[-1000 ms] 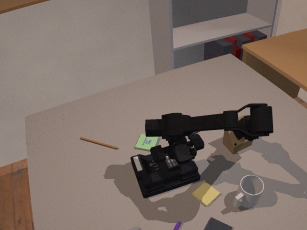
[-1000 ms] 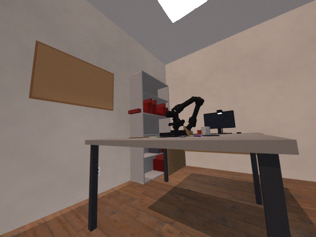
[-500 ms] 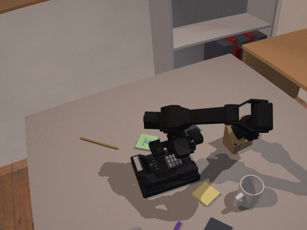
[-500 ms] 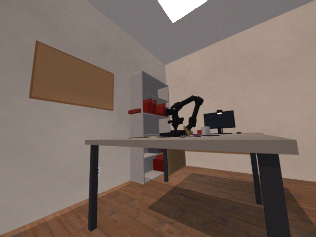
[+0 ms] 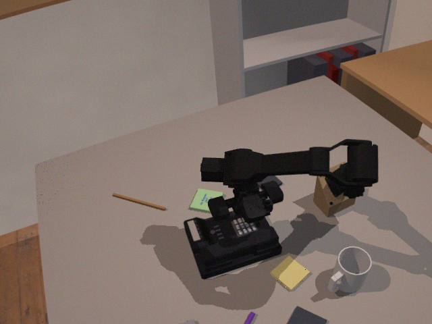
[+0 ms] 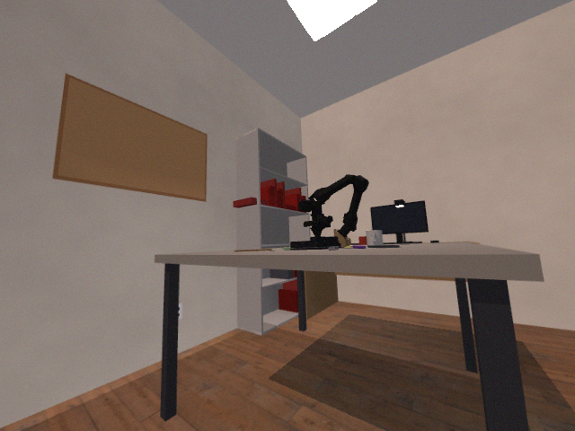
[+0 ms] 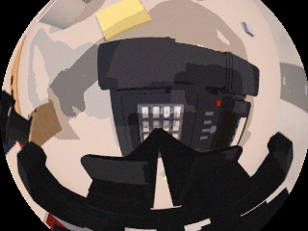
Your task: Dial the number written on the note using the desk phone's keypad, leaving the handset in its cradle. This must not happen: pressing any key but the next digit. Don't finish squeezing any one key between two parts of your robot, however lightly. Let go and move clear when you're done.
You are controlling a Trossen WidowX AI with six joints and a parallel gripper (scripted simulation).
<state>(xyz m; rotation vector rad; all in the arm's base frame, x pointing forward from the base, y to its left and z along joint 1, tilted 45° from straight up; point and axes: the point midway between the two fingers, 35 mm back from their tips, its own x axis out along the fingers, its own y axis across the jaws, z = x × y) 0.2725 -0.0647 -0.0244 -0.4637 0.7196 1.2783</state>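
Note:
A black desk phone (image 5: 233, 244) sits on the grey desk with its handset in the cradle along the front edge (image 5: 240, 258). Its light keypad (image 5: 244, 226) shows partly under my arm and also in the wrist view (image 7: 162, 119). A green note (image 5: 204, 200) with blue writing lies just behind the phone; the writing is too small to read. My gripper (image 7: 158, 131) is shut and empty, its joined fingertips pointing down at the near row of the keypad. Whether the tips touch a key I cannot tell. In the exterior view the arm (image 6: 320, 217) bends down over the phone.
A yellow sticky pad (image 5: 289, 273) lies right of the phone. A white mug (image 5: 352, 270) stands further right. A wooden block (image 5: 329, 196) sits by the arm's base. A pencil (image 5: 138, 201) lies to the left. A purple marker (image 5: 249, 317) and dark pad (image 5: 306, 316) lie at the front.

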